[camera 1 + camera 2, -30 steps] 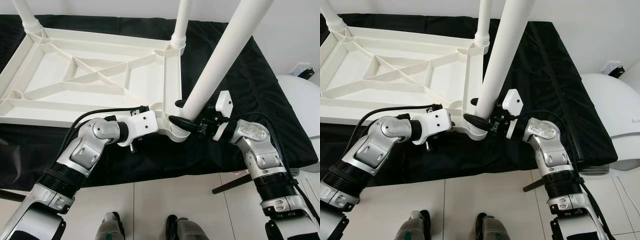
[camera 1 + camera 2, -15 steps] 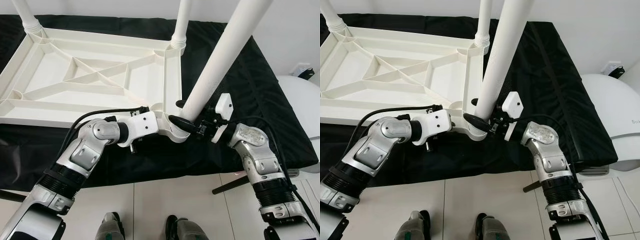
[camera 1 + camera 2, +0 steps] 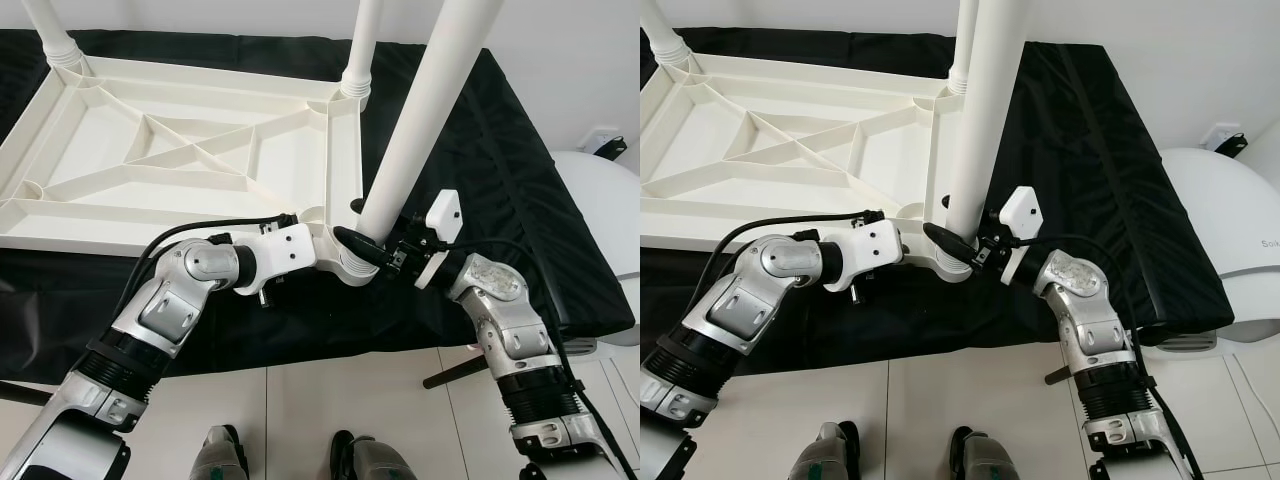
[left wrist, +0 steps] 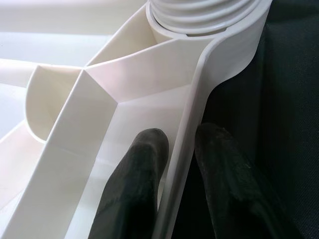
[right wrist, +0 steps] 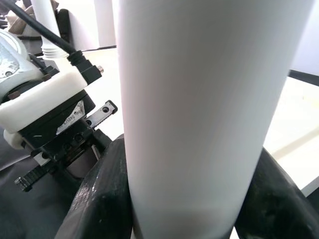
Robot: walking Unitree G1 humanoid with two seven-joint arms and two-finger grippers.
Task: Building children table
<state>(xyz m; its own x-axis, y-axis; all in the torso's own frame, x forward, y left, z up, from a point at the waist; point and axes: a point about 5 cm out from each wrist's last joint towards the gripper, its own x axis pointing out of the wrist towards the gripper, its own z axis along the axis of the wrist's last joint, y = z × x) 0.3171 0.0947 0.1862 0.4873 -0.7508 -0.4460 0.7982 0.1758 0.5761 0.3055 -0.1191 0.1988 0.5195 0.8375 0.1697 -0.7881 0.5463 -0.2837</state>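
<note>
The upturned table top (image 3: 190, 160) lies on the black-covered bench. Its near right corner rim is pinched by the left gripper (image 4: 174, 164) to steady it. A table leg (image 3: 415, 130) is clamped by the right gripper (image 3: 372, 247) at that corner's socket (image 3: 345, 262), presumably for seating.

A black cloth (image 3: 520, 170) covers the work surface, above pale floor tiles (image 3: 300, 410) and below a white wall (image 3: 570, 60).

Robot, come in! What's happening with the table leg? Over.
Left gripper pinching tabletop rim. Right gripper clamped on white leg at corner socket. Nothing blocking.
</note>
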